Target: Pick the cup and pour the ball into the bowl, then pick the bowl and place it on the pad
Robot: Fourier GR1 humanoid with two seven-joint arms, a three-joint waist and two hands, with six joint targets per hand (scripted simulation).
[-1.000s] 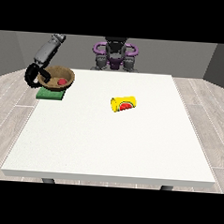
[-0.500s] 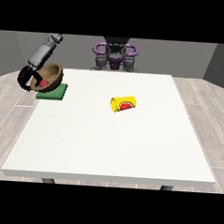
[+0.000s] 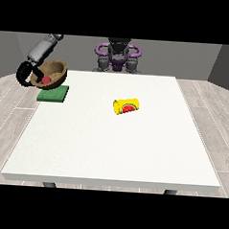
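Bowl (image 3: 52, 73) gripped by fingers (image 3: 25, 77), above pad (image 3: 53, 93)

arm at view's left: extended outward and downward from the shoulder | hand at the view's left (image 3: 26, 76): fingers curled, something gripped | other hand: not seen

One bowl (image 3: 52, 72), one red ball (image 3: 46, 79), one yellow cup (image 3: 126, 106), one green pad (image 3: 54, 93), one table (image 3: 114, 145).
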